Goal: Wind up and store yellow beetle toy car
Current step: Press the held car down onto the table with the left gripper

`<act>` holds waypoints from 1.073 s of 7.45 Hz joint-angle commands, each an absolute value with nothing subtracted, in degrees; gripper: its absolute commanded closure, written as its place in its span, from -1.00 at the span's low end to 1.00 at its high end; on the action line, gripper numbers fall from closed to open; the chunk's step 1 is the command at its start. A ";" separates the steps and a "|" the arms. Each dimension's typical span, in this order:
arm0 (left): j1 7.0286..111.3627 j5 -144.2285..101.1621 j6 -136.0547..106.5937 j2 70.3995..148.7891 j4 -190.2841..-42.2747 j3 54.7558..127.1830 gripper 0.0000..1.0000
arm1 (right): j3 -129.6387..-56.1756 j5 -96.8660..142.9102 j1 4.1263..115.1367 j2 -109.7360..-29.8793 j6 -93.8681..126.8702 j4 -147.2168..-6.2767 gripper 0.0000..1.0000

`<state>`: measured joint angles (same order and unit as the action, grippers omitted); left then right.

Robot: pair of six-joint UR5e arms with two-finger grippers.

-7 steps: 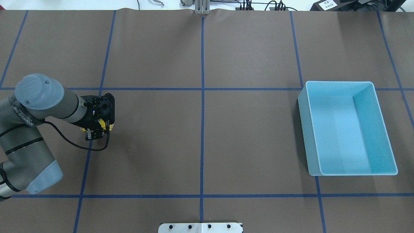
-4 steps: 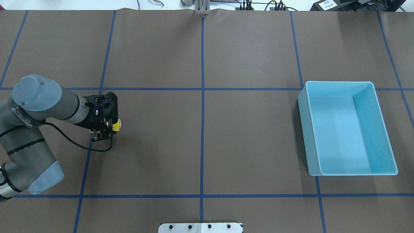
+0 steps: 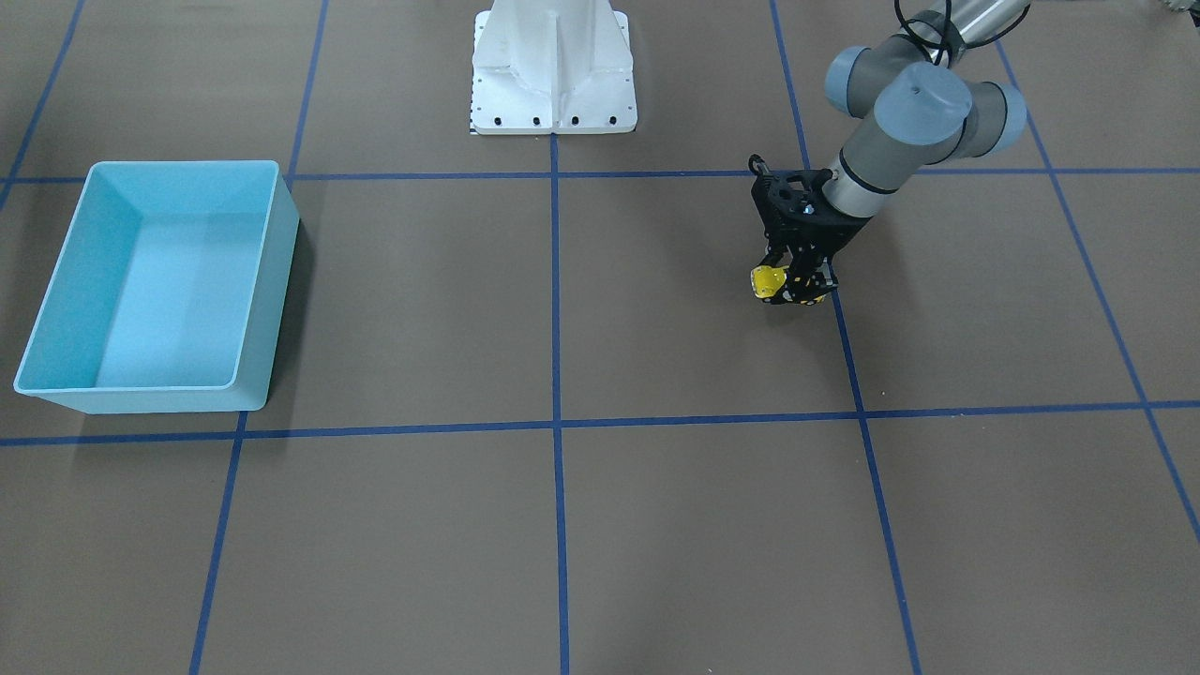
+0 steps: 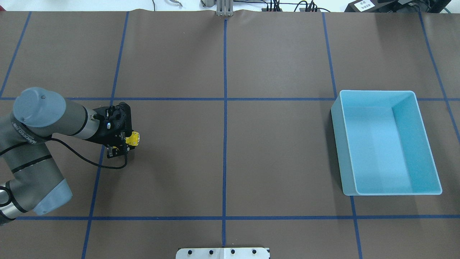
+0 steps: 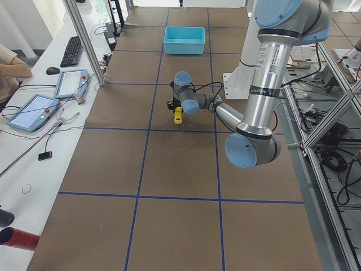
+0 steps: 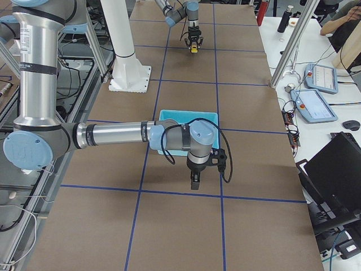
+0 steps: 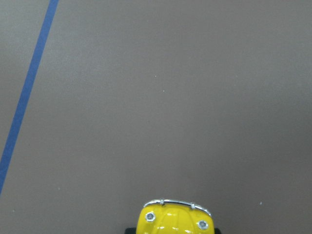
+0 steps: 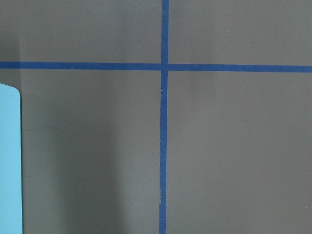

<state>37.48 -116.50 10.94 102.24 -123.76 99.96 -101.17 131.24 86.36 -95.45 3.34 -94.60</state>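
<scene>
The left tool (image 4: pixel 123 143) clenches the yellow beetle toy car (image 4: pixel 134 138) low over the bench (image 4: pixel 251 151), probably for winding its wheels.

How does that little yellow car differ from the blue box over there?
Size: the yellow beetle toy car is tiny; the blue bin is far larger. Colour: the car is glossy yellow, the bin pale blue. State: the left gripper's jaws hold the car; the bin stands untouched across the table. Both are bright against the brown table.
</scene>
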 commanded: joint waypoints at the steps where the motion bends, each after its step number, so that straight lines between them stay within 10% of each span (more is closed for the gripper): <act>1: 37.35 -117.25 11.16 102.22 -124.02 99.05 0.50 | -101.16 131.31 86.40 -95.45 3.34 -94.57 -1.00; 8: 37.35 -117.07 15.38 102.22 -123.66 97.82 0.50 | -101.16 131.22 86.40 -95.45 3.34 -94.57 -1.00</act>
